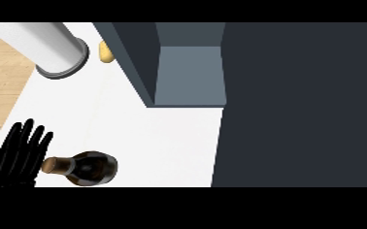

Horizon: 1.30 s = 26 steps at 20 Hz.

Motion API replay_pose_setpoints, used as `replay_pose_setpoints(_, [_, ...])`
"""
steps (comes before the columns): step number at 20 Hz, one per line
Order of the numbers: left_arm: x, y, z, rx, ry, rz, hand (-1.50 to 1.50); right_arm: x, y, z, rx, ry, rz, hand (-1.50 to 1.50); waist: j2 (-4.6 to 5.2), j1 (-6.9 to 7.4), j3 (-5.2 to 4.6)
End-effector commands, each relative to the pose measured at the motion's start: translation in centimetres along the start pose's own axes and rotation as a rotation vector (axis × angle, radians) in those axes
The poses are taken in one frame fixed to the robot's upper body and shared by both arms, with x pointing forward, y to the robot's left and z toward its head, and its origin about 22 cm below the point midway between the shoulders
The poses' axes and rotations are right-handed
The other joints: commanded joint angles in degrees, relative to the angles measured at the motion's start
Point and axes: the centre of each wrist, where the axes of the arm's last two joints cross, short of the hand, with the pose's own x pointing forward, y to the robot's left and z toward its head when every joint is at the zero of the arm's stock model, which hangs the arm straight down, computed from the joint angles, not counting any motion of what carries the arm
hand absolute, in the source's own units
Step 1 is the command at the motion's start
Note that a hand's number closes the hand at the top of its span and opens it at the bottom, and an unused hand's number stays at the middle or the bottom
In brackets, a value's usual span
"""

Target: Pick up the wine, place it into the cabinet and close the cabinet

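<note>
- Standing at the lower left edge, the left hand [23,153] is showing its black fingers straight and spread, pointing up.
- It is holding nothing; whether its lower fingers are just touching the cork of the wine [84,168] cannot be told.
- Wine is standing on the white counter [165,136], seen from above, its neck pointing towards the hand.
- Cabinet [188,73] is standing open further back, its grey inside showing, well apart from the wine.
- Its dark door [294,106] is filling the right side.
- White cylinder [50,48] is lying at the upper left, with a small yellow thing [106,52] beside it.
- Right hand is not showing.
</note>
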Motion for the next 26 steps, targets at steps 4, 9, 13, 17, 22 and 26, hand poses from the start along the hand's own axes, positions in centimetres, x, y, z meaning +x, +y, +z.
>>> replay_pose_setpoints(4, [-4.0,0.2,-0.6,-0.014,0.0,-0.002,-1.5,2.4,0.0,1.5,0.025,-0.043,-0.024,-1.5,0.07,0.01,0.01])
replay_pose_setpoints(9, [-5.8,3.7,-1.2,0.025,0.034,0.009,-1.5,2.3,0.4,1.4,0.033,-0.064,-0.055,-1.5,0.08,-0.09,0.0])
replay_pose_setpoints(13, [-7.2,1.9,-0.1,-0.007,0.047,-0.014,-1.5,3.0,0.6,2.9,0.036,-0.061,-0.038,-1.5,-0.01,-0.22,0.02])
replay_pose_setpoints(17, [-7.0,3.2,-1.4,-0.027,0.047,-0.011,-1.5,2.9,0.3,1.5,0.038,-0.057,-0.038,-1.5,0.07,0.0,0.01])
replay_pose_setpoints(22, [-10.3,2.5,0.8,-0.029,0.048,0.021,-1.5,2.8,0.8,3.0,0.022,-0.063,-0.053,-1.5,-0.02,-0.12,0.02])
replay_pose_setpoints(26, [-10.1,5.1,0.3,-0.032,0.042,0.03,-1.5,1.7,0.0,1.2,0.042,-0.049,-0.052,-1.5,0.07,0.12,0.03])
